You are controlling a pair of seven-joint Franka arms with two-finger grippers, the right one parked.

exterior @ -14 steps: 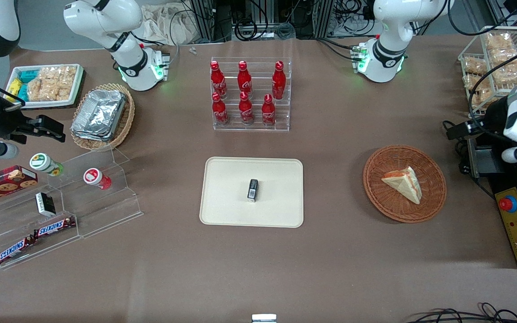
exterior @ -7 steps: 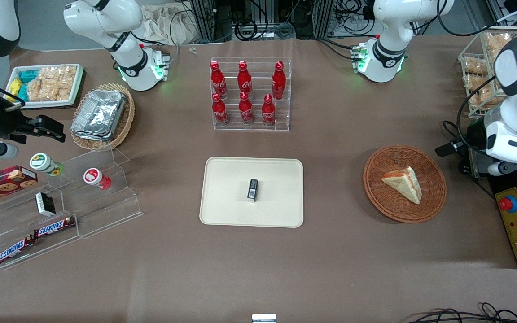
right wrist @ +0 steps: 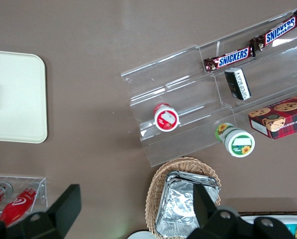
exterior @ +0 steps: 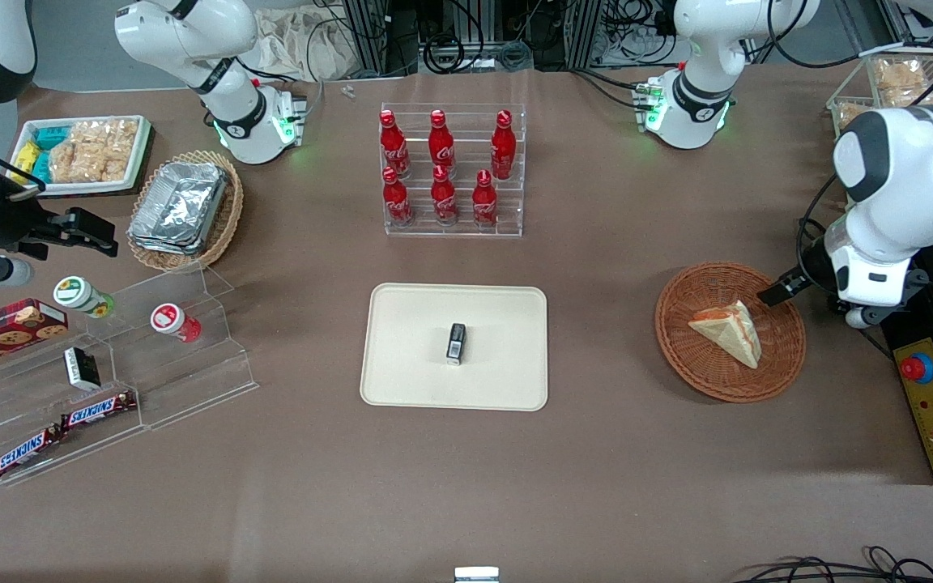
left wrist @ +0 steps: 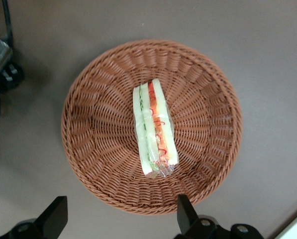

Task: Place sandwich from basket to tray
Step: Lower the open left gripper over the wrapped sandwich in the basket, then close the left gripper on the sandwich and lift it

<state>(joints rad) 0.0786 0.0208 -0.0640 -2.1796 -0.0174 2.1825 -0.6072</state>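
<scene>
Now sandwich [left wrist: 154,128] in basket [left wrist: 88,99], untouched, gripper [left wrist: 121,221] jaws spread wide above, near rim

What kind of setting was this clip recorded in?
Probably a robotics lab staged as a snack shop: acrylic rack of cola bottles, Snickers bars on clear shelves, cables along the table edge. The open gripper hovers above the basket holding the sandwich.

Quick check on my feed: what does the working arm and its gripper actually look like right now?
The left arm is glossy white with rounded shells and dark grey joint caps; black cables trail from it. Its gripper, above the basket rim beside the sandwich, has black wedge-shaped fingers, open. Its base glows green.
</scene>
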